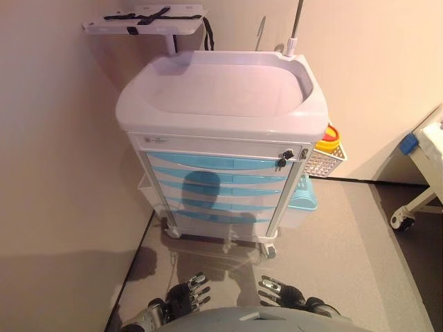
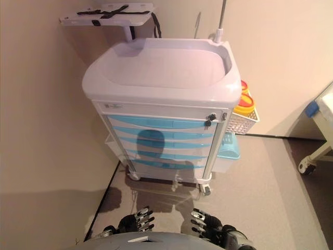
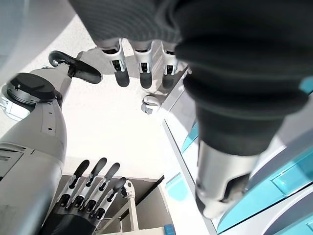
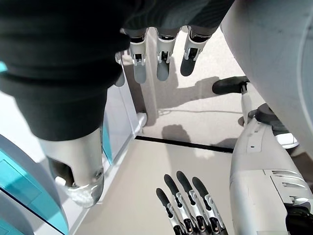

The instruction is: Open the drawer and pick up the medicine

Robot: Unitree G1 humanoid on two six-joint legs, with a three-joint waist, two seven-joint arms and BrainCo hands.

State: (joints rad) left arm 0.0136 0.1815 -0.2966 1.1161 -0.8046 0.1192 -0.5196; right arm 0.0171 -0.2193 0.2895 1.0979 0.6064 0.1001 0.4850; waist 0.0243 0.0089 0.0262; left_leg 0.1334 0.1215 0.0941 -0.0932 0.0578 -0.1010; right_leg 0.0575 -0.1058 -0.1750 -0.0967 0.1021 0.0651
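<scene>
A white medical cart (image 1: 221,97) stands ahead against the wall, with several light blue drawers (image 1: 218,163) down its front, all closed. A lock with keys (image 1: 284,158) sits at the top drawer's right end. No medicine is in view. My left hand (image 1: 185,295) and right hand (image 1: 282,293) hang low at the bottom of the eye views, well short of the cart, both with fingers straight and empty. The left wrist view shows the left hand's fingers (image 3: 142,61) relaxed; the right wrist view shows the right hand's fingers (image 4: 161,56) relaxed.
A wire basket (image 1: 324,160) with a yellow and red container (image 1: 329,138) hangs on the cart's right side, a light blue bin (image 1: 304,194) below it. A white shelf (image 1: 145,19) sticks up behind. A wall is close on the left. A bed frame with a caster (image 1: 401,220) stands at right.
</scene>
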